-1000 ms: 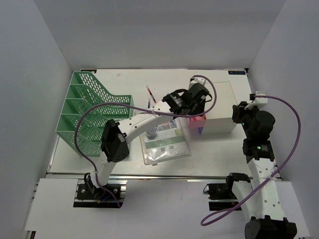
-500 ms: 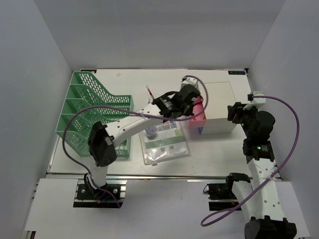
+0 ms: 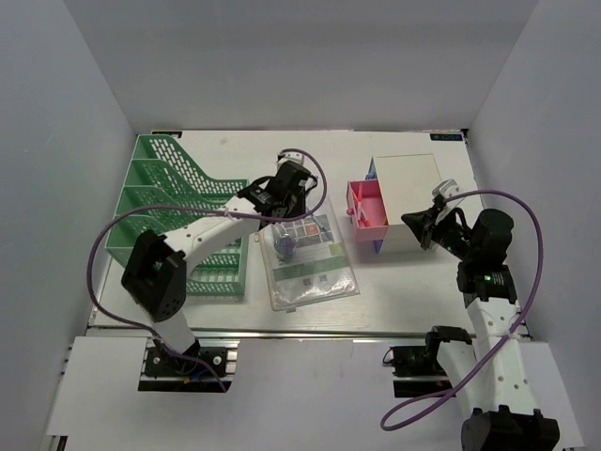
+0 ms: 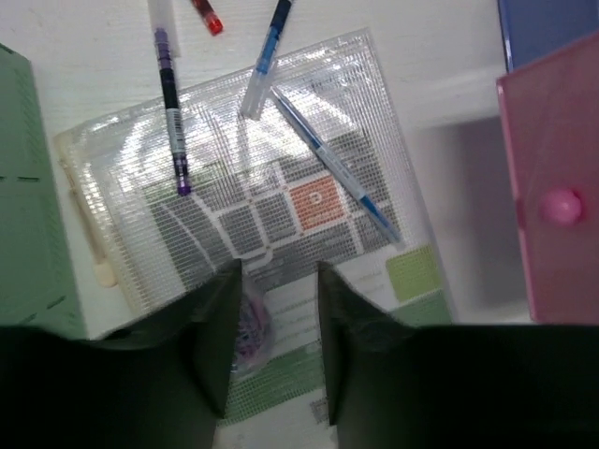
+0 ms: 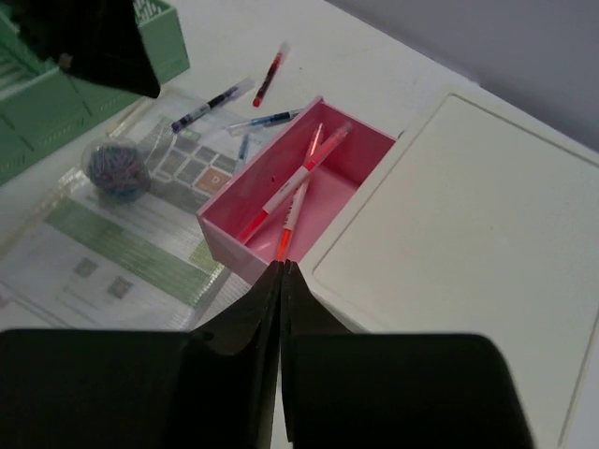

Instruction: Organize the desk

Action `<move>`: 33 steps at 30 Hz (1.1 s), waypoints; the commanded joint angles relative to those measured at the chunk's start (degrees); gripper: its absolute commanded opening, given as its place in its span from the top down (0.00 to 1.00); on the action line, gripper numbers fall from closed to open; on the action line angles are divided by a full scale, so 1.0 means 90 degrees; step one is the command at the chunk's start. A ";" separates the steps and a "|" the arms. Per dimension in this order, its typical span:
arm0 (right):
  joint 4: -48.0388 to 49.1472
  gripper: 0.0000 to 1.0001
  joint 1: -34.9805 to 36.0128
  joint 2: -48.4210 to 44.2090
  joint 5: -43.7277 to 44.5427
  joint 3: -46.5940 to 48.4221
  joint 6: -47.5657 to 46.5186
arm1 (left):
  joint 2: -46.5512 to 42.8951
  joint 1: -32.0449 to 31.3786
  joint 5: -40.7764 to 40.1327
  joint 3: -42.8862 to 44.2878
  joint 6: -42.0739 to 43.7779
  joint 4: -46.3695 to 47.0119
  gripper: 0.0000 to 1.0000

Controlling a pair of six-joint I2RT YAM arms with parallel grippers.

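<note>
Large flat white rectangular worktop (image 3: pixel 394 282) carries a white box (image 3: pixel 408 193) toward its far right, with the box's pink plastic drawer (image 3: pixel 366 209) open on its left side. Left of the box, the left gripper (image 4: pixel 278 276) hovers narrowly parted and empty over a clear mesh pouch (image 4: pixel 281 187). The right gripper (image 5: pixel 281 271), fingers pressed together and empty, hangs at the box's near-left corner.

lab: grey-walled enclosure (image 3: pixel 84 113), white desk (image 3: pixel 394 282).

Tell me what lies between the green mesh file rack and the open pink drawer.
A clear mesh pouch with loose pens, shown in top and left wrist views.
</note>
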 commanded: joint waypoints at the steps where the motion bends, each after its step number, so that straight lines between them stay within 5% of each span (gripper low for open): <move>1: -0.0155 1.00 -0.0013 0.0061 -0.0874 -0.0009 -0.0467 | 0.0408 0.0385 0.0749 0.0410 0.0768 0.0503 0.63; 4: -0.0175 1.00 -0.0003 0.0071 -0.0836 -0.0009 -0.0458 | 0.1149 0.0581 0.0966 0.1229 0.1276 0.0387 0.86; 6: -0.0146 0.99 -0.0003 0.0080 -0.0719 0.0010 -0.0429 | 0.1560 0.0650 0.1044 0.2020 0.1636 0.0193 0.87; 13: -0.0263 0.82 -0.0003 0.0149 -0.0523 0.0137 -0.0351 | 0.2908 0.0787 0.0977 0.3653 0.2000 -0.0404 0.67; 33: -0.0653 0.63 -0.0013 0.0569 -0.0513 0.0391 -0.0565 | 0.2139 0.1119 0.1689 0.2316 0.2166 0.0113 0.46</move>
